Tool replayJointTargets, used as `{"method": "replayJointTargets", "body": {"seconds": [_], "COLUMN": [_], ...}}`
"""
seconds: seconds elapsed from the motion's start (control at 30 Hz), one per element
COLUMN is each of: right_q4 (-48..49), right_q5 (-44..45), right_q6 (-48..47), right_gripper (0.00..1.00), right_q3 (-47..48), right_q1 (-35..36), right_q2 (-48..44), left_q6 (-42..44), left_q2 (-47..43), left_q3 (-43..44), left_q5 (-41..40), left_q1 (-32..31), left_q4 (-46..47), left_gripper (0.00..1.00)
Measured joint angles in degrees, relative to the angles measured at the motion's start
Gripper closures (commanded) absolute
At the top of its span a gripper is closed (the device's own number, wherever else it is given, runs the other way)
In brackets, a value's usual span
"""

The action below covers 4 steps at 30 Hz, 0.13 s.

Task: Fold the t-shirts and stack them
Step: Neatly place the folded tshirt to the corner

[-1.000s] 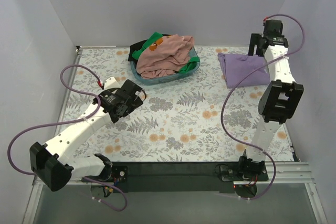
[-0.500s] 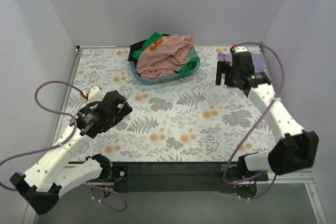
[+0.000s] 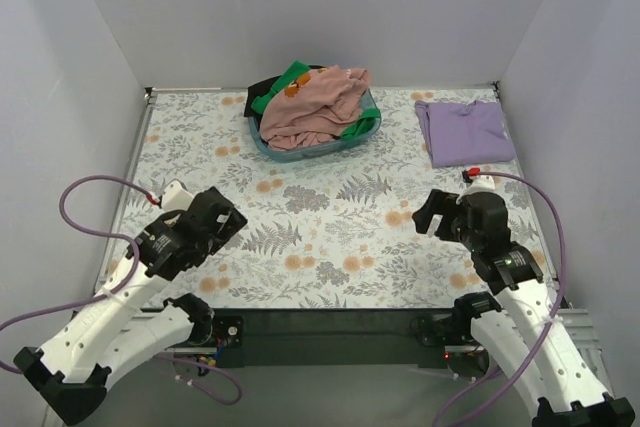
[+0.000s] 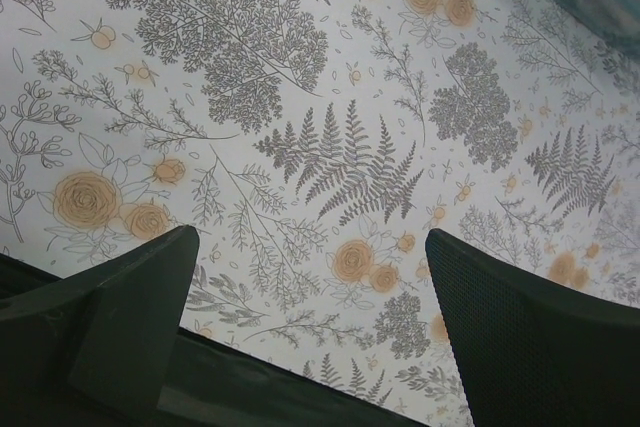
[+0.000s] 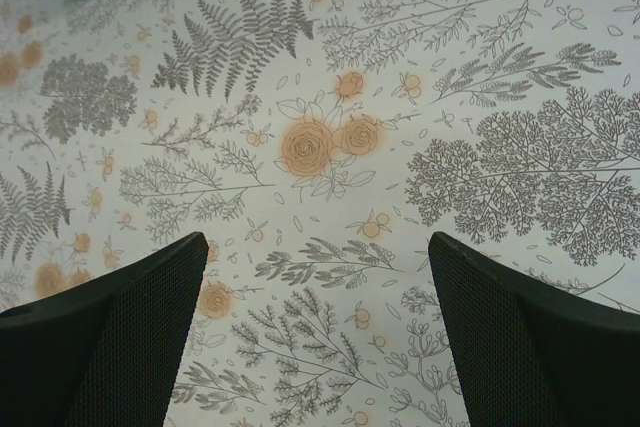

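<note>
One lavender t-shirt lies folded flat at the far right corner of the worktop, so we judge the task roughly a quarter done. Three more, as far as we can see, sit crumpled in the teal basket at the far middle: the dusty pink tee heaped on top, with the bright green tee and the black tee poking out beneath it. Both the left pincer and the right pincer hang wide open and empty over the near worktop, well apart from every shirt.
</note>
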Motion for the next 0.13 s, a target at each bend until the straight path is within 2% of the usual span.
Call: {"method": "replayJointTargets", "body": {"seconds": [0.13], "right_q4": [1.49], "right_q5": [0.48], "right_q6": [0.20], "right_gripper": [0.01], "right_q3": [0.00], "right_q1": [0.00], "right_q2": [-1.22], "left_q6": [-1.07], "left_q2": [-1.90], "left_q3": [-0.22], "left_q5": [-0.11], "left_q1": [0.00], "left_q4": [0.02], "left_gripper": [0.02]}}
